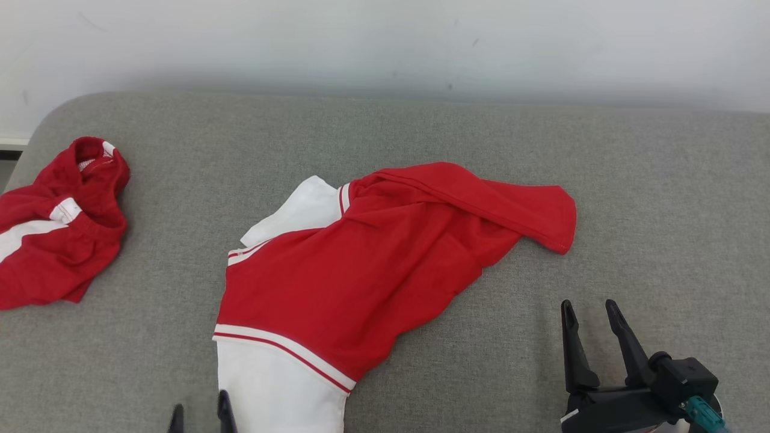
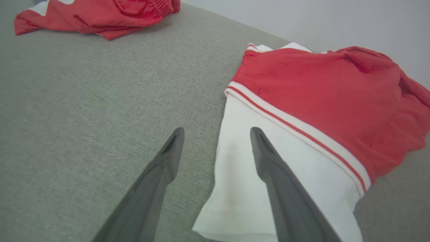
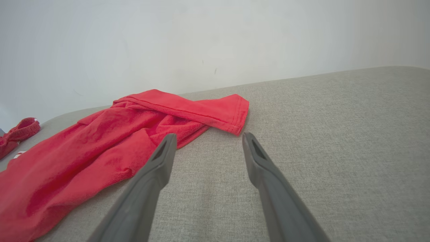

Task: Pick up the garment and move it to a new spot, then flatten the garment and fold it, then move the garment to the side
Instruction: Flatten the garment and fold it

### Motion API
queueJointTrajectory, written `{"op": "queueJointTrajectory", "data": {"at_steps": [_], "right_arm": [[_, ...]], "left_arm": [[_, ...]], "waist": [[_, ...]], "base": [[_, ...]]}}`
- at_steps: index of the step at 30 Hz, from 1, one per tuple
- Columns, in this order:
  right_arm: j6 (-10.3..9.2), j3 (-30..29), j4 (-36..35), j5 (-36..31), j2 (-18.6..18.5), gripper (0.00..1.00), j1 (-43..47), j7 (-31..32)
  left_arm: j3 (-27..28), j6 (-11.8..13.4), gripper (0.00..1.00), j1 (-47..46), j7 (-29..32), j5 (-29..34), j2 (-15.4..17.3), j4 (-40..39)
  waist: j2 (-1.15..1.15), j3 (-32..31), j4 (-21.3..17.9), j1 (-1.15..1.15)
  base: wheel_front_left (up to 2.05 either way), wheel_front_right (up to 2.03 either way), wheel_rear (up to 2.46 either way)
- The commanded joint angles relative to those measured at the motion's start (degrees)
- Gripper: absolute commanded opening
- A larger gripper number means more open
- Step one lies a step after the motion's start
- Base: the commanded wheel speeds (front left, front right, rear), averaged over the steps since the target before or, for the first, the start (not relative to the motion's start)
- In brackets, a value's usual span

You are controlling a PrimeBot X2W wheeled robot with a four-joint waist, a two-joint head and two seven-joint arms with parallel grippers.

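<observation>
Head view. Garment [image 1: 361,270], red with white panels and striped bands, rumpled at the middle of the grey cushion [image 1: 662,210], white end reaching the near edge. One red sleeve flopped across toward the right side. Pale wall [image 1: 385,42] behind the far edge. Second red-and-white garment [image 1: 54,234] bunched at the left edge, well apart from the first. Left claw [image 1: 200,412] at the near edge, tips just beside the white end. Right claw [image 1: 591,310] by the near edge toward the right corner, fingers spread over bare fabric, apart from the garment.

Left wrist view. Fingers apart, gripping nothing; one over bare cushion, the other over the white panel, straddling the garment's side edge. Contact with the cloth: cannot tell. Second garment toward the far left corner.

Right wrist view. Fingers apart, empty, aimed at the sleeve cuff, with bare cushion between tips and cuff. Red body of the garment heaped beside one finger.
</observation>
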Motion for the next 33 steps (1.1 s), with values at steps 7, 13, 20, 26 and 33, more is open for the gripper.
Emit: {"op": "queueJointTrajectory", "data": {"at_steps": [7,13,20,26,33], "right_arm": [[0.20,-1.75,1.60,-1.79,-0.09,1.00,-1.34,-0.04],[0.20,-4.23,7.02,-4.83,-0.19,1.00,-5.55,-0.03],[0.20,-5.86,17.76,-6.32,-3.97,1.00,-15.11,-0.03],[0.20,-6.08,25.85,-5.87,-6.61,1.00,-22.01,-0.02],[0.20,-6.57,33.85,-5.31,-7.58,0.91,-26.13,-0.04]], "left_arm": [[2.55,-1.53,1.00,-1.25,-0.20,6.32,0.06,-5.92],[3.54,-3.49,1.00,-3.35,-0.20,10.45,0.09,-5.43],[2.40,-4.13,1.00,-6.27,-0.20,10.61,0.10,-5.17],[0.75,-3.51,1.00,-8.30,-0.20,9.91,0.10,-5.05],[-0.94,-2.15,1.00,-9.29,-0.20,9.02,0.10,-5.48]], "waist": [[0.00,-1.40,0.37,0.00],[0.00,-1.34,1.04,0.00],[0.00,1.28,3.16,0.00],[0.00,3.92,5.87,0.00],[0.00,5.21,8.02,0.00]], "base": [[0.00,0.00,0.00],[0.00,0.00,0.00],[0.00,0.00,0.00],[0.00,0.00,0.00],[0.00,0.00,0.00]]}}
